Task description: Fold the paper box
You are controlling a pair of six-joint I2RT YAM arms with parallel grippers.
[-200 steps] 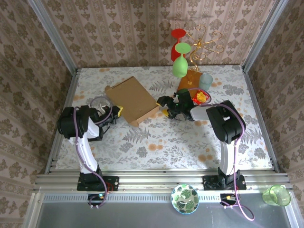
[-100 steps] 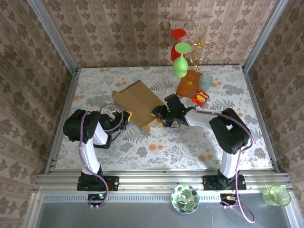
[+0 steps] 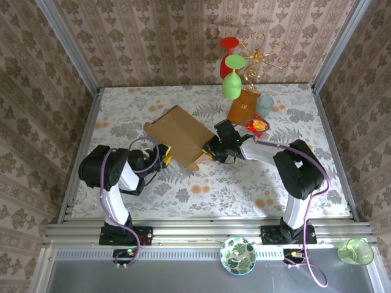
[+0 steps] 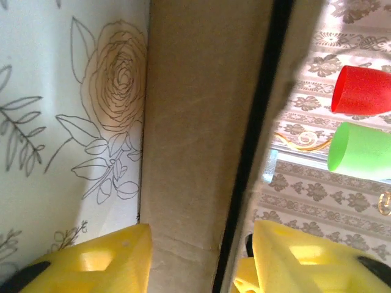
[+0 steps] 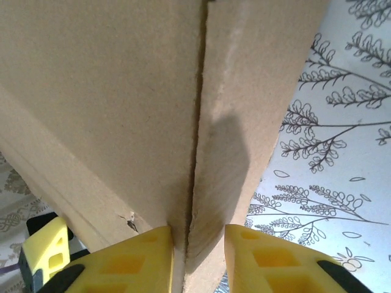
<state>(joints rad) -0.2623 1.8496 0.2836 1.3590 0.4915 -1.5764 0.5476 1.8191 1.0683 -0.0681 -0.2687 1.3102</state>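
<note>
The paper box [image 3: 177,131] sits near the middle of the table [image 3: 244,183], a little closer to its right edge than a second ago and lifted at its near corner. The left gripper [image 3: 162,156] is opening at its left side. The right gripper [image 3: 212,149], now drawn in closer, is closing on doubled cardboard on the right.

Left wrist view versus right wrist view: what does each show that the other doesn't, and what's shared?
Left wrist: a red glass and a green glass beyond the paper box, and a rose on the tablecloth. Right wrist: the seam where two panels meet, with leaf sprigs on the cloth. Both: cardboard between yellow fingers, the left gripper in one, the right gripper in the other.
</note>
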